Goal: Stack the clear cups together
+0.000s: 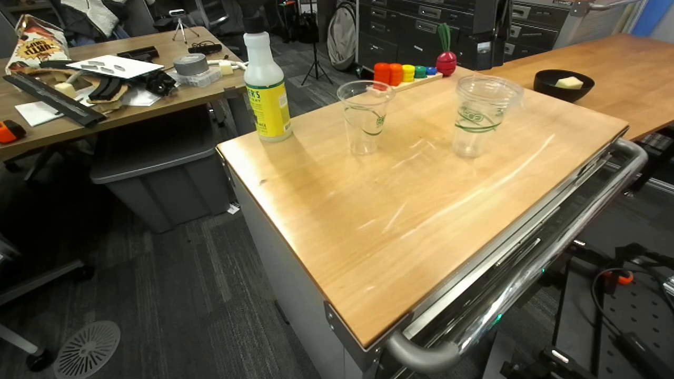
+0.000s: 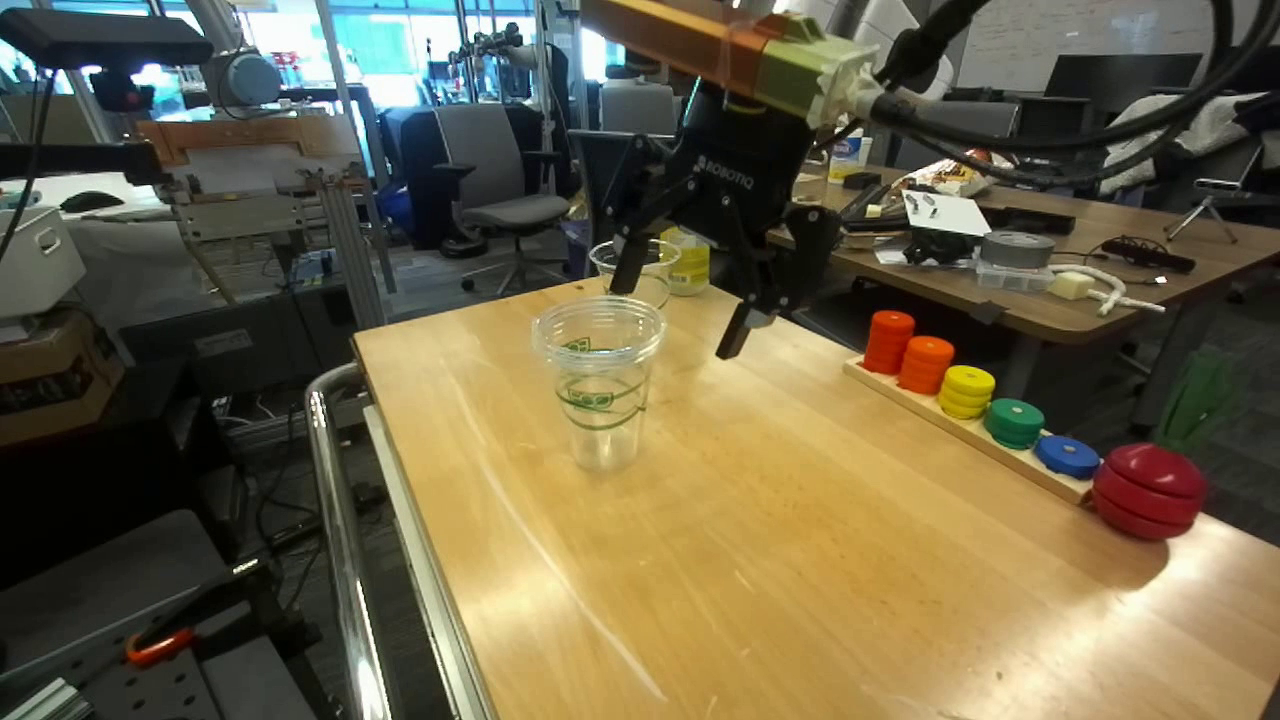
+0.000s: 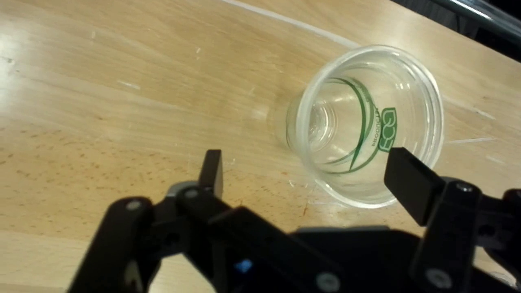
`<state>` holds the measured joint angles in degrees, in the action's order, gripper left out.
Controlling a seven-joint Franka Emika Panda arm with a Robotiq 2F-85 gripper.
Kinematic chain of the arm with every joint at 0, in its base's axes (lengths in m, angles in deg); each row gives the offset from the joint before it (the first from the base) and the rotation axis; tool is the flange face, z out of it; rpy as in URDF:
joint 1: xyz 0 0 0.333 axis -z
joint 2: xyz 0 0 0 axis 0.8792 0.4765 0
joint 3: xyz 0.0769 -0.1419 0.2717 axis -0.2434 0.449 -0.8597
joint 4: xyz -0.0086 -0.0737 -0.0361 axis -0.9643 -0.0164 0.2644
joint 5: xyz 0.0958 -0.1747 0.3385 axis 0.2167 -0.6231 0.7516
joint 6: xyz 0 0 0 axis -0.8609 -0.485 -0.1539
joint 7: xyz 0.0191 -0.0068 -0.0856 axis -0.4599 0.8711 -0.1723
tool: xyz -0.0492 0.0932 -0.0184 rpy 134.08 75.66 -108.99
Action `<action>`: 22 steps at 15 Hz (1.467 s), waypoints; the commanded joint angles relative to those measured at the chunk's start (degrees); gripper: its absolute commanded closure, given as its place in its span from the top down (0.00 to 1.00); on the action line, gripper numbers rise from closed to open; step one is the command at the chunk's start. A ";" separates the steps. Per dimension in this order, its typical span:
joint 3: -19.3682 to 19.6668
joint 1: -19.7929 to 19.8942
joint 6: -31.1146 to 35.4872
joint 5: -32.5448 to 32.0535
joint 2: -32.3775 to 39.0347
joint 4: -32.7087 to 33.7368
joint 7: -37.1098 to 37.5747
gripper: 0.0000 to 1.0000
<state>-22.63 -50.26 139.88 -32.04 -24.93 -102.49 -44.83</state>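
Tool (fingers wide apart), nested clear cups partly behind one fingertip in the wrist view.

The end effector is black with white ROBOTIQ lettering, its jointed links dotted with round screws, its fingertips squared off. In the wrist view a blue spot shows toward 6 o'clock. At the end effector's 12 o'clock, an orange block ends pale green toward 3 o'clock, beside looping black cables.
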 commanded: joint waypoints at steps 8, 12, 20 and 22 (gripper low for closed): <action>0.90 0.35 8.45 2.06 -2.59 -7.43 0.52 0.58; 0.76 0.27 7.00 5.17 -3.28 -7.68 0.39 0.27; 1.50 0.06 0.71 9.46 -7.30 -5.28 6.44 0.02; 1.44 -0.26 -0.54 8.78 -8.60 -3.35 9.45 0.02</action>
<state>-21.37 -50.16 142.34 -23.08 -30.20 -107.98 -39.63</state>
